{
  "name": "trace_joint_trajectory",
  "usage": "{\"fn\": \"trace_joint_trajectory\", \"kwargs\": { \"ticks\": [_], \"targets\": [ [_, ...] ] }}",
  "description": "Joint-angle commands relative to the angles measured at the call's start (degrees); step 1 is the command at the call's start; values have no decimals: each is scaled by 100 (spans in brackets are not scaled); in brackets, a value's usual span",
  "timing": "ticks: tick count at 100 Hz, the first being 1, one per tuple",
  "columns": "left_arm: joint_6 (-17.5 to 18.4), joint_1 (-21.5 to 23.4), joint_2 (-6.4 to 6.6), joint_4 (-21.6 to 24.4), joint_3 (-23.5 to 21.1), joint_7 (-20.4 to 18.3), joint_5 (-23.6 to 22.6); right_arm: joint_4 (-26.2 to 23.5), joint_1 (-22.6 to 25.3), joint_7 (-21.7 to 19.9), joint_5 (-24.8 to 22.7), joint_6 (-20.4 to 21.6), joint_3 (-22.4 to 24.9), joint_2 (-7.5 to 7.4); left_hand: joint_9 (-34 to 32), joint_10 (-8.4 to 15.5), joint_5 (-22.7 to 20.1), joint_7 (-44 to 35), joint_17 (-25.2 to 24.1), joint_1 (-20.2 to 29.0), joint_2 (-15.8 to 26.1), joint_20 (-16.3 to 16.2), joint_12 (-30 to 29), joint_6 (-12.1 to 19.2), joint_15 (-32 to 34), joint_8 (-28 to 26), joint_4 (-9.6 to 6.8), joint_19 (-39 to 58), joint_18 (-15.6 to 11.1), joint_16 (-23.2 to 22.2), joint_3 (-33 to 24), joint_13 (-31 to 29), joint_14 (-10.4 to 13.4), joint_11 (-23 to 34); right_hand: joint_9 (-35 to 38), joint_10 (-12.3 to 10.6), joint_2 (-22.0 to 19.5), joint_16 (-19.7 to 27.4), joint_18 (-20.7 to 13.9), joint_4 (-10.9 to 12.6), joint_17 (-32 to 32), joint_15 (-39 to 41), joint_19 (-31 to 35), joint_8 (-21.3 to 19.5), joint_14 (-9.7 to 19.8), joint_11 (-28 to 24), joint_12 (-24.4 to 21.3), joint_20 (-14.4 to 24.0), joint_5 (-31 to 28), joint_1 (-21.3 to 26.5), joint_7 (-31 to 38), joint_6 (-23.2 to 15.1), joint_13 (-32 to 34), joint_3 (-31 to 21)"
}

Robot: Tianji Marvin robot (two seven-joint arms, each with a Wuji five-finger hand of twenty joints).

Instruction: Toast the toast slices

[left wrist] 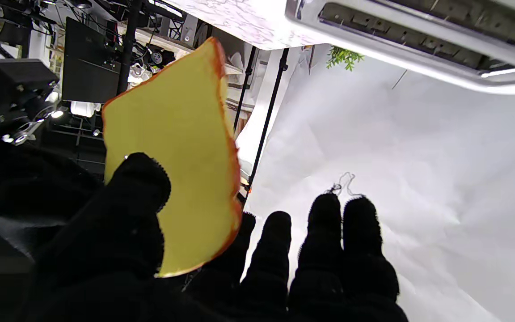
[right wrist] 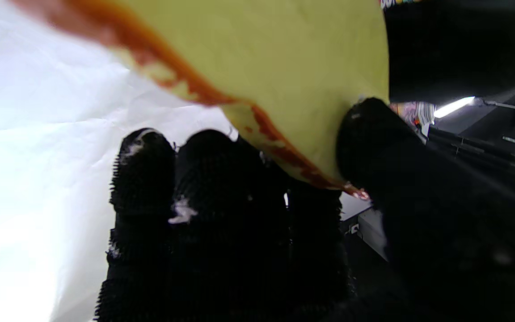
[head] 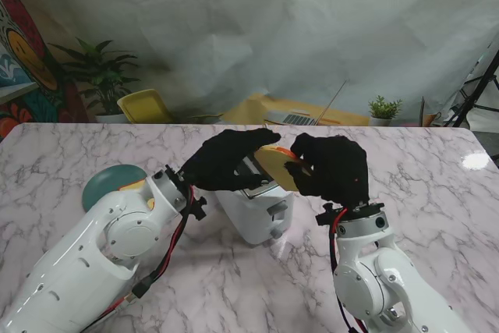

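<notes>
Right, stand view: the toast slice [head: 277, 164] is hanging over the toaster [head: 253, 207] at mid-desk [head: 405, 185], with the right robot hand [head: 331, 168] gripping its right edge and the left robot hand [head: 228, 160] reaching over the toaster from the left; whether the left one is touching the slice is not readable here. The slice is standing on edge, tilted, just above the slot [head: 257, 185]. Left wrist view: the left robot hand [left wrist: 221, 268] is sitting spread, holding nothing, and the slice [left wrist: 172, 170] is being pinched by the other glove, with the slot [left wrist: 418, 42] just beside the slice's free edge. Right wrist view: the right robot hand [right wrist: 284, 223] is pinching the slice [right wrist: 293, 67], thumb against fingers. My read: the slice's long axis needs lining up with the slot before lowering.
</notes>
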State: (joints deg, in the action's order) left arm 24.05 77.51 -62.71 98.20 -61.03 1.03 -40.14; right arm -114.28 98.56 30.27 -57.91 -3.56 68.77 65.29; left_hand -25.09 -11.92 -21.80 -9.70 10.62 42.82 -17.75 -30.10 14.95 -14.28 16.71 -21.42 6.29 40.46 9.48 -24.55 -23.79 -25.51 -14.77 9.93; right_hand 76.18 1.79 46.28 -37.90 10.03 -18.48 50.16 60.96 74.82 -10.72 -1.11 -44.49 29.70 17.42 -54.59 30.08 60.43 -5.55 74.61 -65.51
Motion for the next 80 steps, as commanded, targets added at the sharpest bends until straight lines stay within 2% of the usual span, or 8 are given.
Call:
{"fn": "trace_joint_trajectory", "kwargs": {
  "ticks": [1, 7, 16, 25, 49, 61, 67, 80],
  "targets": [
    [-94, -31, -40, -181, 93, 1, 182, -43, 5, 20, 115, 35, -56, 64, -311, 64, -147, -26, 205, -69, 10, -87, -34, 17, 44, -120, -177, 115, 10, 85, -348, -356, 63, -25, 352, 290, 60, -87, -214, 6, 95, 246, -10, -268, 491, -32, 61, -65, -240, 365, 437, -527, 107, -533],
    [-188, -59, -95, -279, 178, 95, 387, -69, 12, 41, 132, 64, -77, 69, -798, 268, -482, -321, 478, -34, -22, -262, 159, 29, 220, -300, -163, 448, -78, -39, -640, -791, 256, 329, 349, 289, 52, -87, -222, 4, 98, 240, -9, -276, 491, -29, 67, -67, -239, 355, 433, -527, 105, -524],
    [-210, -122, -234, -506, 329, 475, 761, -106, 24, 42, 110, 88, -92, 65, -2221, 882, -1277, -2050, 1209, 705, -355, -532, 546, 839, 816, -1128, 73, 1288, -245, -599, -680, -2017, 665, 1163, 332, 261, 34, -75, -239, 4, 93, 201, -16, -299, 506, -19, 78, -72, -223, 345, 426, -546, 102, -505],
    [-135, -159, -356, -695, 434, 694, 1194, -119, 32, 56, 114, 105, -100, 67, -4003, 1145, -2002, -4315, 1953, 1530, -588, -682, 1636, 1618, 1624, -116, 9, 2128, -283, -1207, -365, -3158, 860, 959, 310, 243, 22, -53, -255, 5, 84, 149, -25, -312, 500, 1, 79, -79, -204, 338, 414, -560, 99, -472],
    [99, -166, -415, -808, 395, 869, 1324, -186, 187, -400, 173, -7, 7, 19, -4391, 1389, -2218, -4832, 2107, 850, -902, -676, 2428, 2392, 1945, -620, 514, 2208, -402, -1970, -1730, -3483, 931, 1224, 183, 202, -99, 152, -169, 116, -120, -249, -143, -224, 404, 97, -22, -138, -122, 394, 337, -568, 106, -93],
    [140, -116, -394, -726, 313, 829, 1312, -115, 157, -415, 149, -43, -19, 11, -4238, 1432, -2096, -4734, 1888, 998, -755, -689, 2554, 2364, 1746, -932, 483, 2038, -493, -2046, -1488, -3274, 1001, 1148, 226, 210, -73, 138, -172, 137, -92, -208, -113, -189, 423, 75, -52, -131, -149, 406, 354, -560, 121, -125],
    [129, -77, -367, -661, 263, 742, 1311, -76, 121, -363, 134, -27, -48, 15, -3917, 1483, -1785, -4615, 1565, 1446, -496, -692, 2564, 2035, 1326, -795, 217, 1775, -534, -1884, -690, -2896, 1001, 756, 230, 214, -68, 120, -183, 135, -85, -168, -99, -193, 429, 59, -57, -129, -142, 395, 378, -578, 120, -165],
    [213, -64, -291, -610, 192, 520, 1232, -77, 84, -262, 109, -5, -85, 24, -2271, 1100, -1153, -2737, 981, 659, -692, -497, 802, 1225, 438, -378, 152, 1134, -521, -1066, -1091, -2060, 924, 1003, 226, 215, -74, 91, -162, 118, -69, -109, -83, -200, 444, 12, -39, -129, -140, 382, 407, -596, 118, -251]
  ]
}}
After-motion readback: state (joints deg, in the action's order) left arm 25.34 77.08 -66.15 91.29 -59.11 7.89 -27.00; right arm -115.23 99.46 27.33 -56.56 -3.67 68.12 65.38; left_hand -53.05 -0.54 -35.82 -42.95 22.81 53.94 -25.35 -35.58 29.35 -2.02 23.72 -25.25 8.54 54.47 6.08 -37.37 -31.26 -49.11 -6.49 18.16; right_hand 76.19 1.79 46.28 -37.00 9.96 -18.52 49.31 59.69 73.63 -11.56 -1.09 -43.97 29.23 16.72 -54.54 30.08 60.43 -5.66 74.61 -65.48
